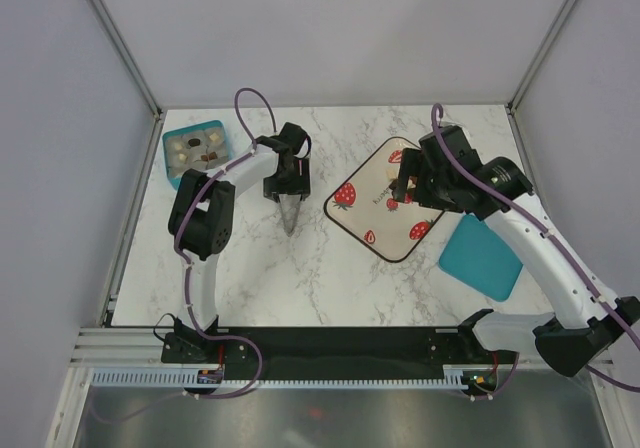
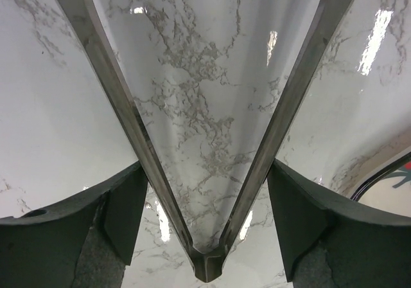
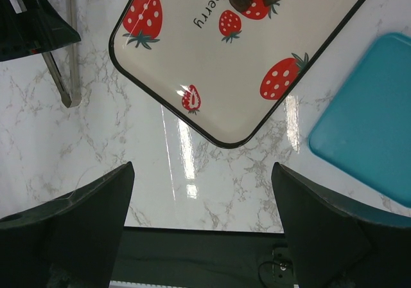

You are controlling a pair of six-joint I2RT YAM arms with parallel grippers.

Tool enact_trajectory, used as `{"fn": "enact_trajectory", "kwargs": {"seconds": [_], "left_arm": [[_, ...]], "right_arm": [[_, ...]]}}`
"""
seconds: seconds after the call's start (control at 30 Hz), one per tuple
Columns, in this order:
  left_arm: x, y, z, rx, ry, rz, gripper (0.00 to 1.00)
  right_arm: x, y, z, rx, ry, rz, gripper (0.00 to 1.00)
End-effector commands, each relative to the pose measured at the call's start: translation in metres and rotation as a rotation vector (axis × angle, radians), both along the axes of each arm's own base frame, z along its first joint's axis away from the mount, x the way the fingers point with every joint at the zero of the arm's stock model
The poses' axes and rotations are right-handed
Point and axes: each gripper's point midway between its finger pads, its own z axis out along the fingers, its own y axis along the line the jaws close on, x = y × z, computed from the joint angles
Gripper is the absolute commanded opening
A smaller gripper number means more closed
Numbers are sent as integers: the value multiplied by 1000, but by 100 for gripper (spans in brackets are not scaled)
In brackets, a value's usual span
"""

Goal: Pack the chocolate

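Shows small dark brown, mid brown and pale beige chocolate pieces [image 1: 200,148] in two places. Puts one lot inside the shallow square teal plastic box [image 1: 168,158] at ten o'clock on the white marble surface [image 1: 300,278]. Puts the other on the cream rounded-square tray with red strawberry prints [image 3: 192,56], just off centre toward three o'clock, with three dark pieces at twelve o'clock in the right wrist view. Places the flat teal plastic lid [image 1: 480,258] at four o'clock, just beside the tray without touching it.

Finds the left pincer [image 2: 205,172] close to centre toward nine o'clock, well apart from both lots. Has hold of the long thin V-shaped metal tongs [image 2: 114,89] by the two sprung arms, spread wide, hinge end bare in the top view. Finds the right pincer [image 3: 202,172] above the tray's middle, fully spread, holding nothing.

Looks light, stiff and smooth-skinned, so likely to skid or mark under a hard squeeze; far smaller than either pincer. Favours taking each piece across its widest sides with the tongs' tips, low and gently, one at a time.
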Motion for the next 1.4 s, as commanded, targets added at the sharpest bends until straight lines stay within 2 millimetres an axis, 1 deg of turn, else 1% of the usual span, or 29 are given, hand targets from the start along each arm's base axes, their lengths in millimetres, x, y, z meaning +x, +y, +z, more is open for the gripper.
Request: {"fn": "enact_trajectory", "kwargs": {"seconds": [0.0, 0.1, 0.13, 0.17, 0.3, 0.37, 0.4, 0.43, 0.47, 0.5, 0.53, 0.57, 0.6, 0.63, 0.7, 0.73, 0.77, 0.8, 0.83, 0.87, 0.9, 0.93, 1.0, 1.07, 1.1, 1.13, 1.23, 1.3, 1.37], "left_arm": [[9, -12, 18, -55, -55, 5, 83], [4, -13, 33, -74, -77, 2, 92], [3, -12, 35, -76, -78, 2, 98], [3, -13, 40, -83, -87, -1, 100], [-8, -10, 67, -109, -116, -5, 100], [-14, -11, 80, -132, -129, -7, 100], [-19, -15, 97, -178, -151, -22, 100], [-25, -17, 103, -205, -151, -36, 100], [-31, -22, 112, -235, -154, -56, 99], [-40, -29, 119, -274, -149, -82, 99], [-51, -28, 137, -302, -182, -96, 100], [-58, -30, 147, -328, -194, -106, 100], [-68, -35, 157, -367, -200, -117, 100], [-79, -32, 177, -401, -247, -126, 100], [-90, -33, 197, -450, -287, -136, 100], [-95, -30, 203, -456, -303, -137, 100], [-102, -25, 224, -476, -360, -138, 100], [-104, -19, 232, -466, -400, -135, 100], [-106, -14, 241, -462, -438, -136, 100], [-110, -6, 257, -458, -494, -131, 100], [-107, 4, 268, -423, -543, -104, 100], [-110, 8, 273, -416, -557, -100, 100], [-114, 23, 285, -379, -610, -76, 100], [-118, 26, 296, -386, -646, -83, 100], [-121, 29, 306, -394, -681, -84, 100], [-122, 30, 312, -397, -697, -84, 100], [-125, 34, 331, -410, -745, -83, 100], [-123, 35, 347, -419, -785, -77, 100], [-121, 33, 355, -419, -803, -98, 100]], "right_arm": [[9, 2, 18, 17, -44, -10, 96], [14, 4, 21, 23, -51, -24, 96], [15, 4, 21, 29, -53, -38, 96], [17, 4, 20, 31, -53, -48, 96], [23, -4, 14, 6, -44, -107, 96], [29, -21, 8, -22, -38, -170, 93], [33, -28, 3, -27, -32, -190, 91], [37, -43, -4, -36, -15, -236, 90], [36, -52, -24, -59, 33, -261, 84], [40, -59, -32, -60, 41, -284, 80], [39, -75, -52, -79, 86, -337, 76], [40, -82, -62, -85, 104, -361, 72], [45, -87, -70, -90, 108, -376, 71], [43, -99, -86, -109, 140, -403, 70], [44, -112, -104, -142, 182, -430, 68], [41, -123, -115, -152, 218, -455, 66], [41, -127, -124, -161, 238, -456, 62], [46, -129, -128, -156, 225, -463, 59], [42, -131, -139, -146, 250, -465, 56], [43, -130, -145, -131, 258, -460, 53], [50, -128, -149, -112, 238, -460, 52], [48, -128, -158, -104, 258, -462, 51], [53, -128, -167, -91, 260, -468, 49], [52, -127, -181, -80, 285, -443, 49], [56, -126, -185, -71, 277, -433, 49], [53, -131, -195, -70, 306, -442, 50], [53, -133, -209, -45, 318, -414, 50], [54, -136, -213, -37, 313, -422, 50], [52, -135, -218, -28, 314, -414, 50]]}}
